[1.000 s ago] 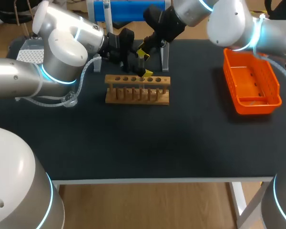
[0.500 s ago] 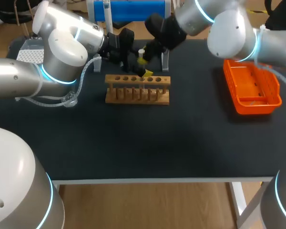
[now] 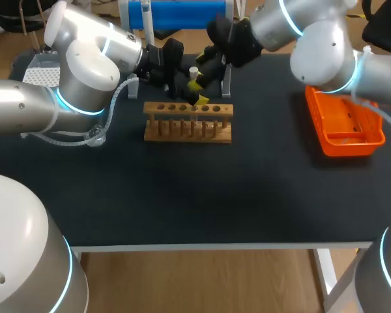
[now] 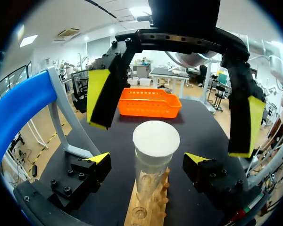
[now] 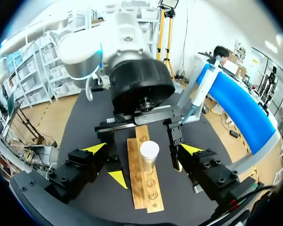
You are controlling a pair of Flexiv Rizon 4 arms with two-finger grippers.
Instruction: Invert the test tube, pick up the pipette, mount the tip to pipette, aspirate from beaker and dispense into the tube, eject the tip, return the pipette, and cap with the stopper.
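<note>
My right claw [image 5: 142,149] is still close by, released, leaving the stopper [image 4: 156,139] on the test tube [image 4: 150,179]; my left claw [image 4: 147,158] seems loose around it. Capping looks done.

an orange basket [image 3: 352,147] sits well apart from a wooden rack [image 3: 188,124].

The table [image 3: 247,195] has a flat, matte black top that takes up most of the head view. Along the table's near side runs a thin pale edge [image 3: 215,246]. Below the right end of that side, a white leg [image 3: 326,274] slants down. Light lies soft and even across the top. Both wrist views show the same dark surface.
</note>
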